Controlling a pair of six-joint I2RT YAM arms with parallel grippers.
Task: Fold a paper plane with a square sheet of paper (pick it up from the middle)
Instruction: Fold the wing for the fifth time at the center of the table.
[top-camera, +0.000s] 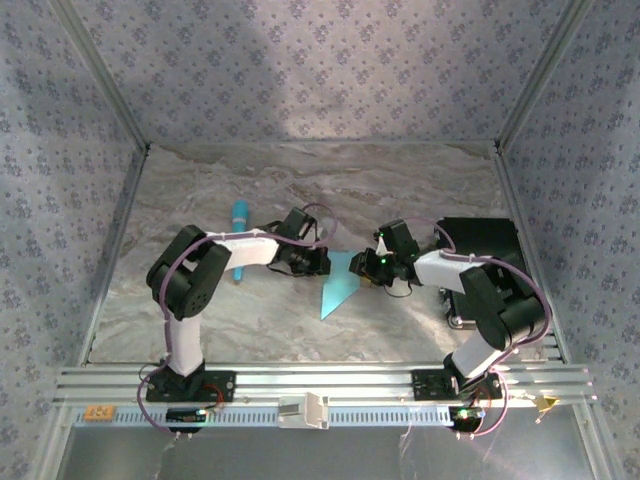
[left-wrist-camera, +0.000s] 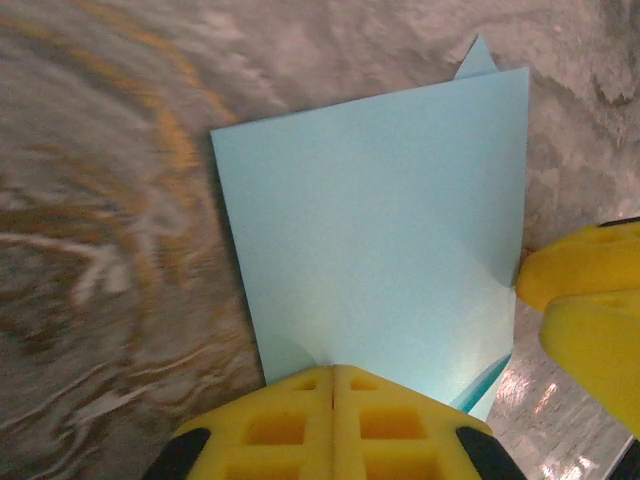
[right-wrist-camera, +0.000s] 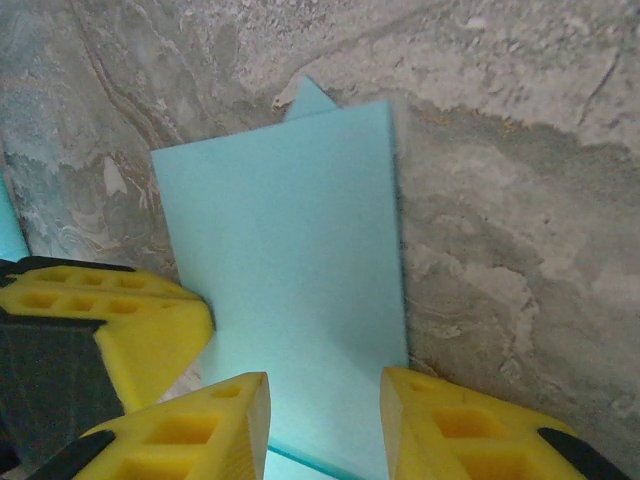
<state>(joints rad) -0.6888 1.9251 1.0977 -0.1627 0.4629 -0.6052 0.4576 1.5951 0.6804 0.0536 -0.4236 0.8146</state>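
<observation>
Yellow fingers (left-wrist-camera: 270, 435) of the left tool (left-wrist-camera: 333, 378) sit closest to the lens, cut off by the bottom edge of the left wrist view, and they cover the near edge of the paper (left-wrist-camera: 380, 230). A small pointed tip of a lower layer pokes out past the paper's top edge at the upper right of that frame. The rest of that layer is hidden, save a darker sliver at the lower right. The left half of that frame is smeared, so the veining there is hard to read. From above, both tools cover the upper part of the paper (top-camera: 338, 288), leaving a narrow triangle pointing to the lower left, near the frame's middle. A turquoise stick (top-camera: 240, 215) is partly behind the left arm, and a black box (top-camera: 490, 235) at the right is partly behind the right arm.

The left tool's fingers are pressed together, clamped on the paper's edge, which puckers where it enters them. The right tool (right-wrist-camera: 325, 390) has its fingers apart at the bottom of its own view, with the paper running down between them; whether they press it I cannot tell.

The desk (top-camera: 400, 190) is grey-brown and marbled, with fabric walls (top-camera: 320, 60) in a small pale print on three sides and an aluminium rail (top-camera: 320, 378) along the bottom
</observation>
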